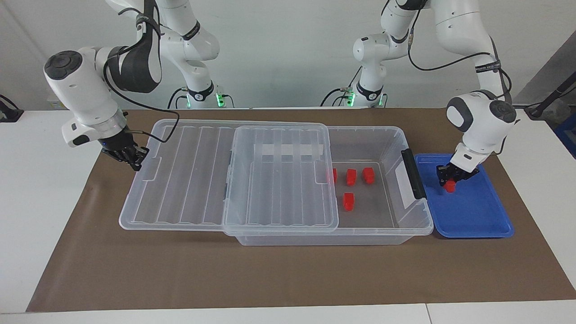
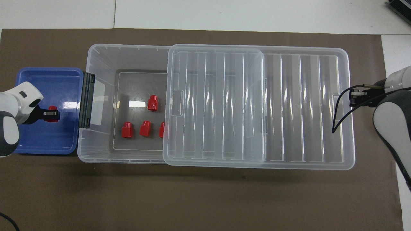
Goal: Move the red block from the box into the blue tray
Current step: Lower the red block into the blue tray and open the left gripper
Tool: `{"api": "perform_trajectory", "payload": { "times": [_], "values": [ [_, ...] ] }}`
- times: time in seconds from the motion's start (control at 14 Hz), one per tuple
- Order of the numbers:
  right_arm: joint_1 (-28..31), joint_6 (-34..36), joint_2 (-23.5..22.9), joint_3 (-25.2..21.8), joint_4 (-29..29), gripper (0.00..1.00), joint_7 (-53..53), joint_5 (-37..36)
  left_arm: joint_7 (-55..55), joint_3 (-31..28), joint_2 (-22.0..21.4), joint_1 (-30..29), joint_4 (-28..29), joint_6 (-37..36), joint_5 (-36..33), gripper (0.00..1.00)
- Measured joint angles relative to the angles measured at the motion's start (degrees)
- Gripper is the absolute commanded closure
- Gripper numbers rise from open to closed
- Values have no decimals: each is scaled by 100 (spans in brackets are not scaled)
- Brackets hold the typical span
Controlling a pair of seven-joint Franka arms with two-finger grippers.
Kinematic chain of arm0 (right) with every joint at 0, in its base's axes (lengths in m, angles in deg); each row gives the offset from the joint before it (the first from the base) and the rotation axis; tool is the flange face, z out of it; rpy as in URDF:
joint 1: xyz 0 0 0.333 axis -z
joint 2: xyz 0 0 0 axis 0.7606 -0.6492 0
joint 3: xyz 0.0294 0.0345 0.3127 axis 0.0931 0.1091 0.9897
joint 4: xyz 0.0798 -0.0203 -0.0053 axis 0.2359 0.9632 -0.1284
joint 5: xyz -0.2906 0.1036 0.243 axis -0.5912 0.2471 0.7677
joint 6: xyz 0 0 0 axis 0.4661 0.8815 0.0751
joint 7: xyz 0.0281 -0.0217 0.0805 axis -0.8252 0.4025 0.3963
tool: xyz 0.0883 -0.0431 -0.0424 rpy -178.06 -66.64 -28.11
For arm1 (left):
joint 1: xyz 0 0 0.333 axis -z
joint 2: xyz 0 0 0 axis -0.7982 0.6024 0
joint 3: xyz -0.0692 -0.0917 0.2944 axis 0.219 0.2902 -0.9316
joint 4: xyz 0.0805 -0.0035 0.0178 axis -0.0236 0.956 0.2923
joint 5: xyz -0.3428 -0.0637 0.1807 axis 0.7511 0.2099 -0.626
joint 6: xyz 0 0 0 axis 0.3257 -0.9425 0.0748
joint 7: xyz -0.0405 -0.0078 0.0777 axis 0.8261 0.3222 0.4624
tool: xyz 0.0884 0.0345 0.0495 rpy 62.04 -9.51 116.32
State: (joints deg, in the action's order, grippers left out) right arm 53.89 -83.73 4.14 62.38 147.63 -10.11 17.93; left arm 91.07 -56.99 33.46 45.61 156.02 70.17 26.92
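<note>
Over blue tray (image 1: 477,220): my left gripper (image 1: 450,176) clamped on red block (image 1: 450,186), low, release not yet done. Four blocks remain in box (image 1: 405,227), lid (image 1: 279,180) slid half off. Right gripper (image 1: 130,157) together, empty, waits at lid end.

No legible text (label strip blank).

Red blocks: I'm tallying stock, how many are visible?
5. One small red plastic block is in the left gripper over the blue tray; four are in the clear bin, one half under its lid.
</note>
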Motion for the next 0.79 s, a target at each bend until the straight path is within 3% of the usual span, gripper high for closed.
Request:
{"api": "perform_trajectory", "payload": {
  "times": [0.57,0.79],
  "values": [
    [139,-228,-58,-19,72,100,19,0,261,22,442,-288,-310,419,6,99],
    [125,-230,-84,-16,76,100,22,0,258,82,539,-265,-313,543,367,99]
  ]
}}
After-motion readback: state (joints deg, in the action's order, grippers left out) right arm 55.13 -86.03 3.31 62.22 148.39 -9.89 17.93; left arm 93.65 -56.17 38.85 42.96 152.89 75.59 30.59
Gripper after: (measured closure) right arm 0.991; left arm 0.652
